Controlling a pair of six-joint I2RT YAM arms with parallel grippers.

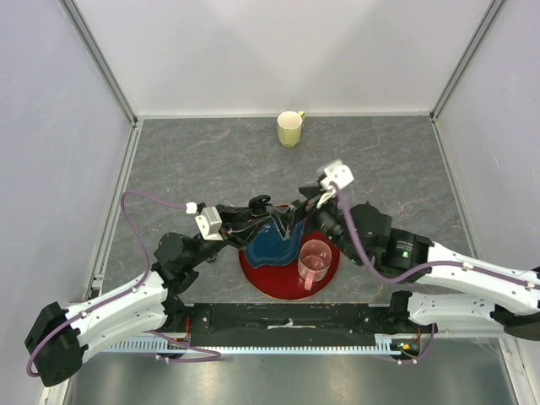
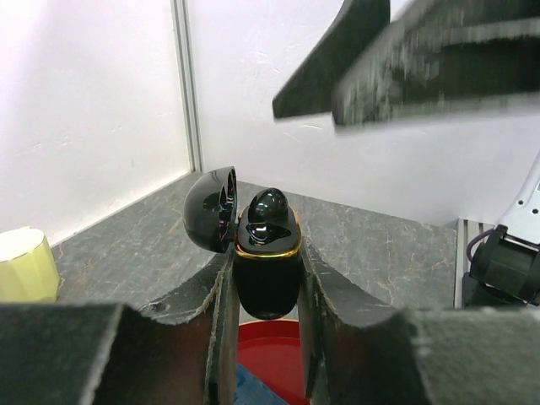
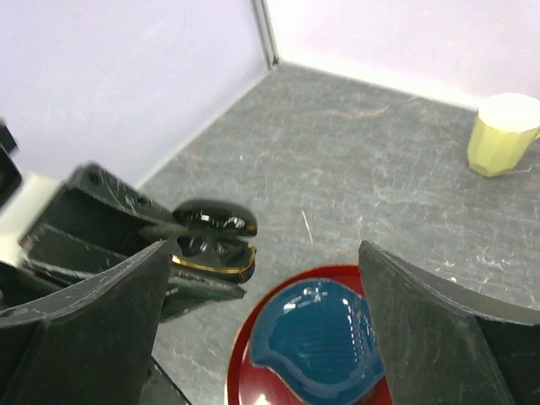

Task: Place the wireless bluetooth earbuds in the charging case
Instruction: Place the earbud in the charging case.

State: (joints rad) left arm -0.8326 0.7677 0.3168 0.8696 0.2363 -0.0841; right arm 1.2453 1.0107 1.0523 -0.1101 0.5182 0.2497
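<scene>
the left gripper (image 2: 267, 253), clamped on the charging case (image 2: 267, 283), should hold it level while the right gripper (image 3: 261, 253), jaws apart over the case, lifts straight off the earbud (image 2: 270, 207).

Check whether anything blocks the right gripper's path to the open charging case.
Nothing visible does. The charging case, lid open, is clamped in the left gripper. In the right wrist view, only open air lies between it and the open right gripper.
</scene>
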